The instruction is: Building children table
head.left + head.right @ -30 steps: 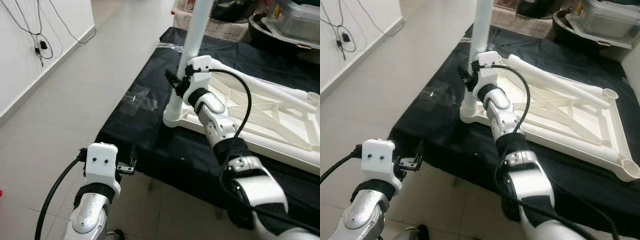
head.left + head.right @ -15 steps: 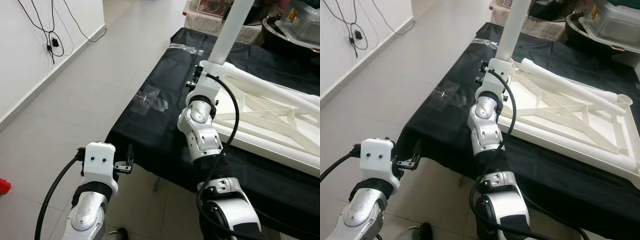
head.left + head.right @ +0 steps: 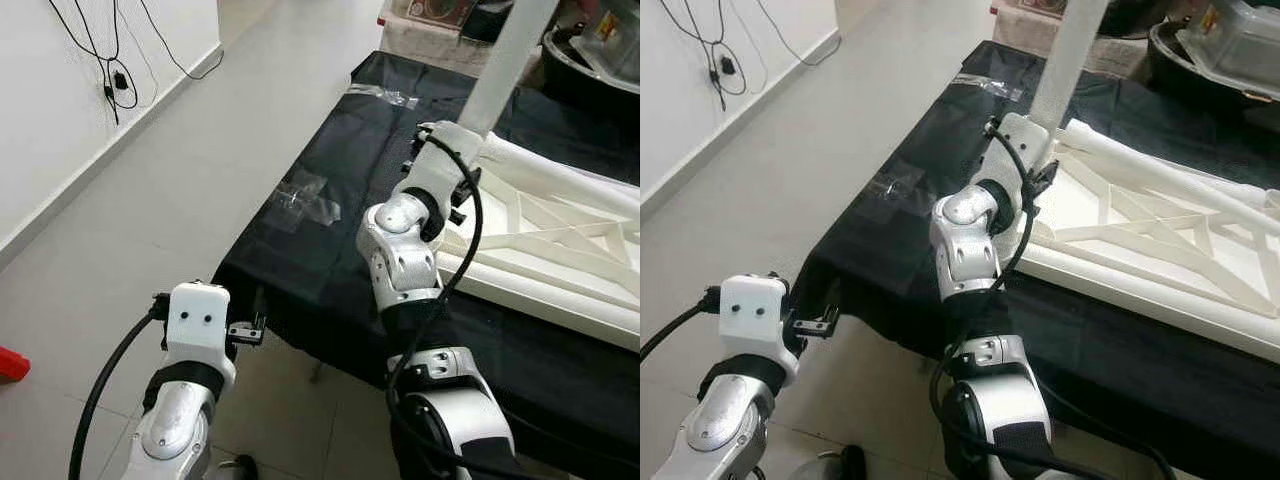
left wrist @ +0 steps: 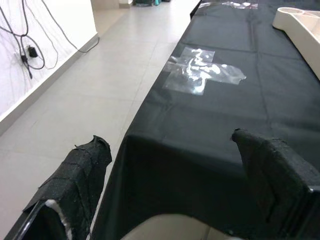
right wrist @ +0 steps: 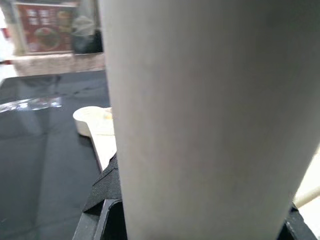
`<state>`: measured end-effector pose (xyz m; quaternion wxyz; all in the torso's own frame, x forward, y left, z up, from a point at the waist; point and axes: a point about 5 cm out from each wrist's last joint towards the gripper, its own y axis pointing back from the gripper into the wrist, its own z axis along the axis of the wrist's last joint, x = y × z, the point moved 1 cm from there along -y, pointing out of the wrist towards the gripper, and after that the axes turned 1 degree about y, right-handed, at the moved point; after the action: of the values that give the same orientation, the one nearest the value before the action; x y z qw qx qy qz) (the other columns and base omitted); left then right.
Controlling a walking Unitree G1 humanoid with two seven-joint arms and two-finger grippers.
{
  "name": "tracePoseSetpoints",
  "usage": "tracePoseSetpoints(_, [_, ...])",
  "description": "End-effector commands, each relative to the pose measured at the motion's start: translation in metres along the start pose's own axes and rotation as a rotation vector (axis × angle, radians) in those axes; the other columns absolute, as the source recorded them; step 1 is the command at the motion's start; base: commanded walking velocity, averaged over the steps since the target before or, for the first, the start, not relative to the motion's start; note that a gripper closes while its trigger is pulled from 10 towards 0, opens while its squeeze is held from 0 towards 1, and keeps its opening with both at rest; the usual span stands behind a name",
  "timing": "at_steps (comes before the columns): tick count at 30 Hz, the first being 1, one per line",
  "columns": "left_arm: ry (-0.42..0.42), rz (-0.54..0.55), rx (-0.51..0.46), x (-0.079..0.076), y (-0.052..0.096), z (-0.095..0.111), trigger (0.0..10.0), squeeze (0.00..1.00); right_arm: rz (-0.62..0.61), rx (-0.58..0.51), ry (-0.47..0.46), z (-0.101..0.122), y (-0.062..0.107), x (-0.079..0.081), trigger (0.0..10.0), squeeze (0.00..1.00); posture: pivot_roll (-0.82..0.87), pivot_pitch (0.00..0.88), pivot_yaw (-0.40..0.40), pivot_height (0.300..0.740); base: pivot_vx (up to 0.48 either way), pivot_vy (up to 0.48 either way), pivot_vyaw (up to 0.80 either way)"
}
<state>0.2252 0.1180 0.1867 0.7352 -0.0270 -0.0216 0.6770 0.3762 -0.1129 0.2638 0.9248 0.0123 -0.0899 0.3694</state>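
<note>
The right pincer (image 5: 200, 220) is closed around the white table leg (image 3: 505, 70), as the right wrist view shows, with the black fingers (image 5: 107, 200) against the tube on both sides. The leg stands a little tilted at the near left corner of the upturned white table frame (image 3: 560, 250), which lies flat on the black-covered tabletop (image 3: 330, 240). I cannot tell if the foot of the leg is already fully in its corner socket, because the wrist hides the joint. To do this step well, I think the leg should be turned about its length to screw it in, not pushed sideways, so that the frame does not slide on the cloth. The left pincer (image 4: 175, 165) is wide open, holds nothing, and hangs low before the tabletop edge, near a patch of clear tape (image 4: 202, 75).
</note>
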Motion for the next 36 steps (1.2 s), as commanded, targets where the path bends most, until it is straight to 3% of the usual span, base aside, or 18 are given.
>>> tracePoseSetpoints(1, [-0.005, -0.006, 0.02, -0.001, 0.001, -0.005, 10.0, 0.0, -0.036, 0.272, 0.039, -0.051, 0.017, -0.002, 10.0, 0.0, 0.1, 0.219, -0.114, 0.74, 0.0, 0.0, 0.0])
tracePoseSetpoints(13, [-0.008, -0.019, 0.018, -0.003, -0.001, -0.006, 10.0, 0.0, -0.113, 0.346, 0.036, -0.063, 0.016, -0.022, 10.0, 0.0, 0.1, 0.209, -0.105, 0.74, 0.0, 0.0, 0.0])
tracePoseSetpoints(16, [-0.009, -0.022, 0.017, -0.004, -0.001, -0.005, 10.0, 0.0, -0.14, 0.418, 0.028, -0.072, 0.017, -0.026, 10.0, 0.0, 0.1, 0.209, -0.105, 0.74, 0.0, 0.0, 0.0])
tracePoseSetpoints(22, [-0.01, -0.024, 0.017, -0.004, -0.001, -0.006, 10.0, 0.0, -0.087, 0.463, 0.031, -0.08, 0.018, -0.027, 10.0, 0.0, 0.1, 0.195, -0.103, 0.74, 0.0, 0.0, 0.0])
tracePoseSetpoints(24, [-0.013, -0.025, 0.011, -0.003, -0.002, -0.005, 10.0, 0.0, 0.344, 0.469, 0.022, -0.088, 0.027, -0.002, 10.0, 0.0, 0.1, 0.191, -0.105, 0.74, 0.0, 0.0, 0.0])
tracePoseSetpoints(25, [-0.013, -0.025, 0.011, -0.003, -0.002, -0.005, 10.0, 0.0, 0.344, 0.469, 0.022, -0.088, 0.027, -0.002, 10.0, 0.0, 0.1, 0.191, -0.105, 0.74, 0.0, 0.0, 0.0])
tracePoseSetpoints(26, [-0.014, -0.024, 0.008, -0.002, -0.002, -0.005, 10.0, 0.0, 0.507, 0.508, 0.013, -0.096, 0.035, 0.005, 10.0, 0.0, 0.1, 0.191, -0.105, 0.74, 0.0, 0.0, 0.0])
tracePoseSetpoints(27, [-0.014, -0.024, 0.008, -0.002, -0.002, -0.005, 10.0, 0.0, 0.507, 0.508, 0.013, -0.096, 0.035, 0.005, 10.0, 0.0, 0.1, 0.191, -0.105, 0.74, 0.0, 0.0, 0.0])
tracePoseSetpoints(29, [-0.015, -0.022, 0.006, -0.001, -0.002, -0.004, 10.0, 0.0, 0.707, 0.58, -0.012, -0.105, 0.047, 0.011, 10.0, 0.0, 0.09, 0.193, -0.105, 0.74, 0.0, 0.0, 0.0])
tracePoseSetpoints(30, [-0.015, -0.022, 0.006, -0.001, -0.002, -0.004, 10.0, 0.0, 0.707, 0.58, -0.012, -0.105, 0.047, 0.011, 10.0, 0.0, 0.09, 0.193, -0.105, 0.74, 0.0, 0.0, 0.0])
tracePoseSetpoints(34, [-0.017, -0.019, 0.004, -0.001, -0.003, -0.004, 10.0, 0.0, 0.985, 0.663, -0.058, -0.111, 0.064, 0.016, 10.0, 0.0, 0.1, 0.197, -0.107, 0.74, 0.0, 0.0, 0.0])
tracePoseSetpoints(36, [-0.017, -0.017, 0.004, 0.0, -0.002, -0.004, 10.0, 0.0, 1.04, 0.68, -0.056, -0.111, 0.067, 0.016, 10.0, 0.0, 0.1, 0.2, -0.107, 0.74, 0.0, 0.0, 0.0])
